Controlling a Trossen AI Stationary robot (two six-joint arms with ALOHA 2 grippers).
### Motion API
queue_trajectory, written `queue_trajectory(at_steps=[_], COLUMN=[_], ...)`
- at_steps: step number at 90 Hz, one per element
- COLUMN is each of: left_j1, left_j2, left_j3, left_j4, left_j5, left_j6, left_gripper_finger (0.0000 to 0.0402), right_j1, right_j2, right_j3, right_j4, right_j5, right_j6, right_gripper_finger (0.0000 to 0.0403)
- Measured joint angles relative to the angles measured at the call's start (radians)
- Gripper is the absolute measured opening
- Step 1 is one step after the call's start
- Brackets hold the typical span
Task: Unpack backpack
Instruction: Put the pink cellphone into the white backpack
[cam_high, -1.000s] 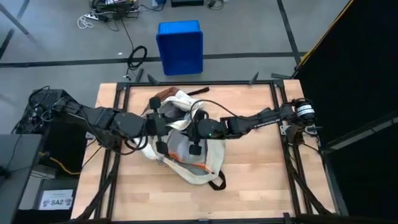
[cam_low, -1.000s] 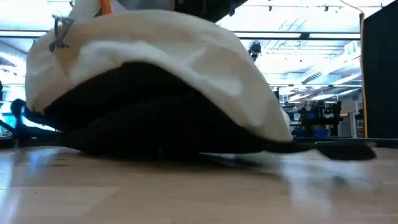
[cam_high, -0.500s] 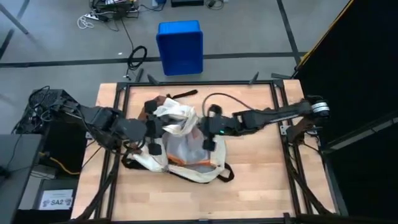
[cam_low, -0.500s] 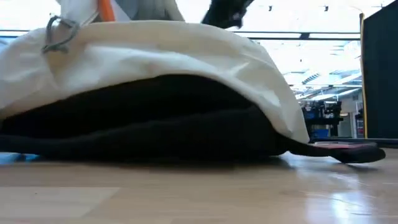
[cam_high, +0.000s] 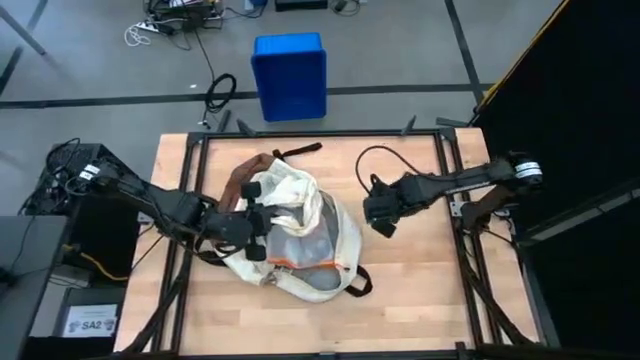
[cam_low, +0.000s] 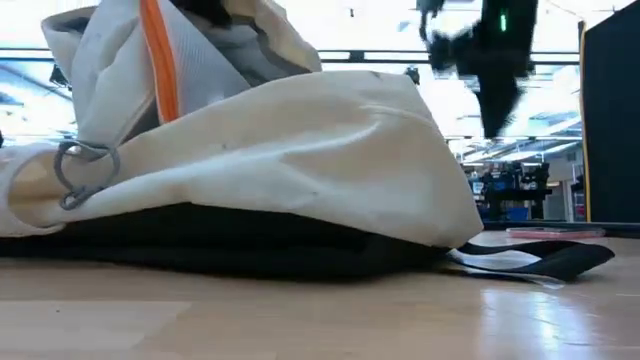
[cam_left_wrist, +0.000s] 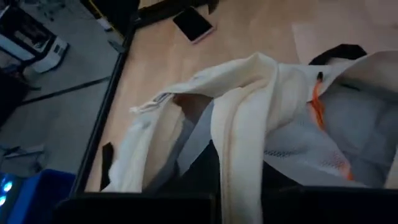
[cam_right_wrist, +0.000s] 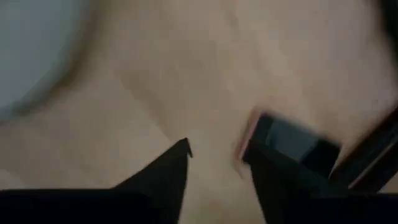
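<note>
Between the left gripper's (cam_high: 256, 222) closed jaws, a cream fold of the backpack (cam_high: 300, 235) is pinched. The right gripper (cam_high: 381, 213), jaws apart and empty, is held well clear. If the fabric slips, the opening could collapse over the orange-edged pouch (cam_high: 297, 240).

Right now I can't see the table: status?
Left gripper shut on backpack rim. Right gripper open, empty, off right of it. Orange-edged pouch showing inside. Phone on table.

Overhead view evenly lit; low view backlit by bright ceiling lights; right wrist view motion-blurred.
</note>
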Motion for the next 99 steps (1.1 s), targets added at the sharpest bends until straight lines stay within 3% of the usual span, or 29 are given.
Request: queue_trajectory(at_steps=[10,20,31,47,55,70,84,99], left_j1=[-0.001,-0.001,0.002,0.008,0.008,0.008,0.008,0.008], left_j2=[0.001,0.001,0.001,0.003,0.003,0.003,0.001,0.002], left_j3=[-0.017,-0.018,-0.018,0.0,0.055,0.173,0.251,0.272], left_j4=[0.023,0.025,0.021,-0.016,-0.057,-0.138,-0.143,-0.144], left_j5=[0.002,0.005,0.005,0.002,-0.046,-0.154,-0.172,-0.198], left_j6=[0.011,0.027,0.061,0.168,0.203,0.247,0.269,0.291], left_gripper_finger=[0.0,0.0,0.0,0.0017,0.0043,0.0109,0.0164,0.0196], right_j1=[-0.099,-0.214,-0.315,-0.389,-0.385,-0.321,-0.225,-0.097], right_j2=[0.0,0.0,-0.001,-0.002,-0.003,-0.006,-0.004,0.0], right_j3=[-0.124,-0.219,-0.296,-0.383,-0.412,-0.417,-0.395,-0.37], right_j4=[0.0,0.004,0.081,0.27,0.356,0.387,0.422,0.576], right_j5=[-0.027,-0.008,-0.062,-0.201,-0.28,-0.325,-0.42,-0.537], right_j6=[0.043,0.15,0.189,0.113,0.069,0.044,0.048,0.059], right_gripper_finger=[0.0204,0.022,0.0209,0.0171,0.0154,0.0133,0.0127,0.0131])
